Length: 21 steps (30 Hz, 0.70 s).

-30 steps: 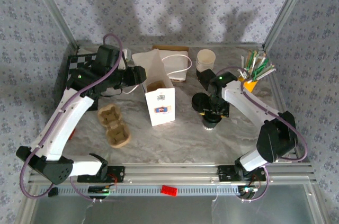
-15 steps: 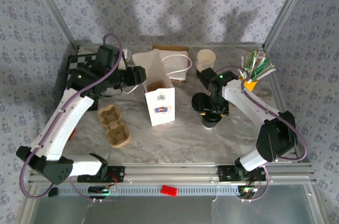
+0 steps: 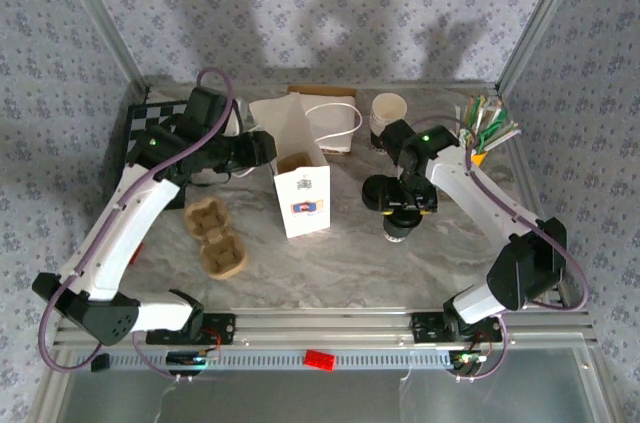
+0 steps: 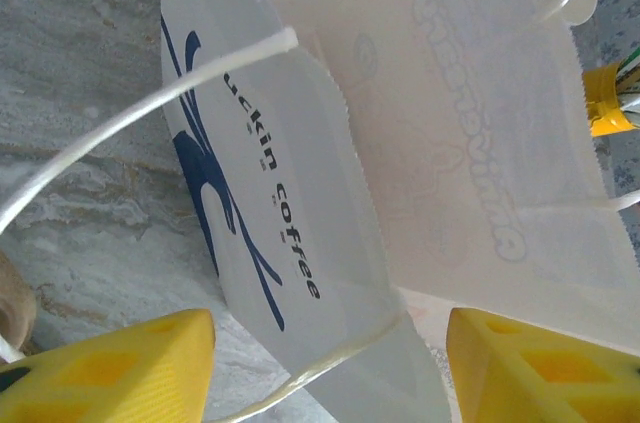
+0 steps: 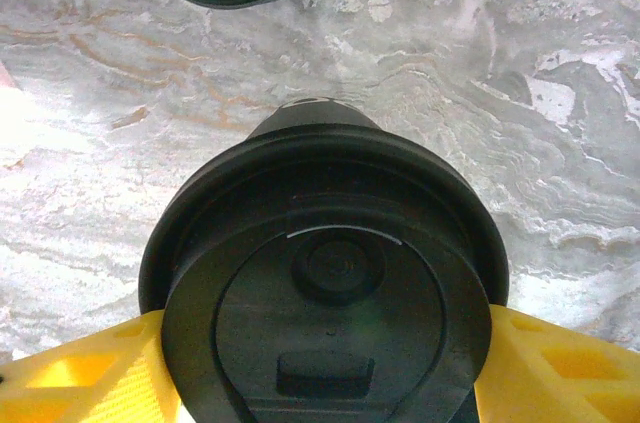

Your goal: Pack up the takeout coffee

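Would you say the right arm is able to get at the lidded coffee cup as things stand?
Probably yes: the right gripper sits over the coffee cup, its fingers flanking it on both sides, with nothing in between.

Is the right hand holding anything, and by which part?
The right hand brackets the small black-lidded cream paper cup at the lid's rim; whether it grips cannot be told.

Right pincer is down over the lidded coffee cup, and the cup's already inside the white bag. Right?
Not quite. The takeout coffee stands on the table, to the right of the white bag, not inside it; the top external view shows it. The right pincer is over its lid.
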Each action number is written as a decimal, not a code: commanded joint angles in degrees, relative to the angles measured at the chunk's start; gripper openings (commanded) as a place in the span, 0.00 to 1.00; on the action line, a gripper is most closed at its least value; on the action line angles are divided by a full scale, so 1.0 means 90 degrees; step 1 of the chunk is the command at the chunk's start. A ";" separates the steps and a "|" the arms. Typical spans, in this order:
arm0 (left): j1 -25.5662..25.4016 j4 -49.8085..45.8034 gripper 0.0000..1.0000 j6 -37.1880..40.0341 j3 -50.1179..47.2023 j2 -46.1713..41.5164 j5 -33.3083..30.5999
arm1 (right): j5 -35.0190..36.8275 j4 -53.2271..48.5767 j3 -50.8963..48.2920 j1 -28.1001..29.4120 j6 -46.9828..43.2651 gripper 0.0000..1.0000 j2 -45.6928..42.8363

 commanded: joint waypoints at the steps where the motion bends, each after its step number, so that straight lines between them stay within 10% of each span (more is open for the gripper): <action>1: -0.0193 -0.0253 0.65 -0.0212 0.0265 0.0118 -0.0046 | 0.0046 -0.0682 0.0363 0.0127 -0.0172 0.68 -0.0205; 8: -0.0486 -0.0137 0.64 -0.0356 0.0342 0.0465 -0.0140 | -0.0041 -0.1255 0.1064 0.0397 -0.0194 0.67 -0.0245; 21: -0.0579 -0.0588 0.22 -0.0373 0.0513 0.0659 -0.0443 | 0.0060 -0.2071 0.2717 0.0968 -0.0191 0.65 -0.0037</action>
